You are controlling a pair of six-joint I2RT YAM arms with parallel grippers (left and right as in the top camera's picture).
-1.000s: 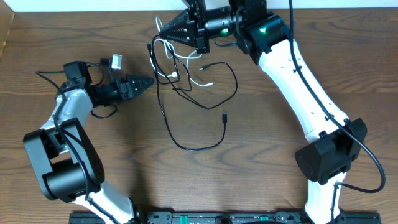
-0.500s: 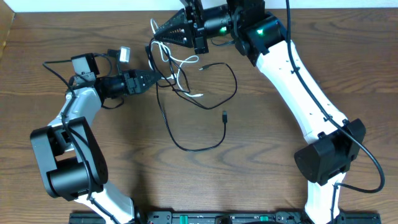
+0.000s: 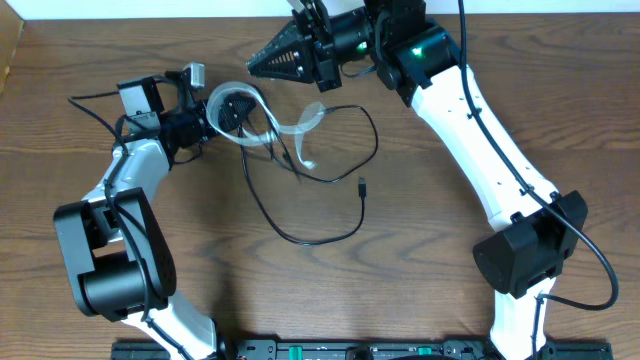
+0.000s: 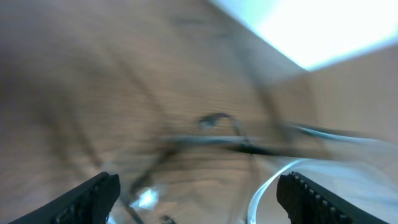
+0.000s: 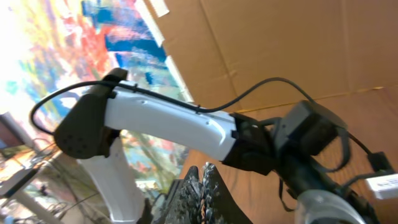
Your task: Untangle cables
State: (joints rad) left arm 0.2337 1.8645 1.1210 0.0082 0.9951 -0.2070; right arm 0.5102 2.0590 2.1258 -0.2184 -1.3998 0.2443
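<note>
The thin black cable [image 3: 300, 238] lies in a wide loop mid-table, its small plug [image 3: 361, 185] pointing to the back. The white cable [image 3: 303, 120] is a smear of motion blur at the loop's top left. My left gripper [image 3: 228, 112] is open, right in that tangle. In the left wrist view its jaws [image 4: 196, 186] stand wide apart, with the blurred white cable [image 4: 267, 186] arcing beside the right finger and the black cable [image 4: 211, 142] beyond. My right gripper [image 3: 252, 62] hovers shut at the back, pointing left. No cable shows between its tips [image 5: 202, 171].
The table's back edge [image 3: 150, 18] runs just behind both grippers. The right arm [image 3: 480, 130] spans the right side down to its base [image 3: 525, 255]. The left arm's base [image 3: 252, 349] sits front left. A black rail [image 3: 330, 350] lines the front edge.
My left gripper has moved toward the back into the tangle, still open. The white cable is whipping about and now blurs. The right gripper has barely shifted.
</note>
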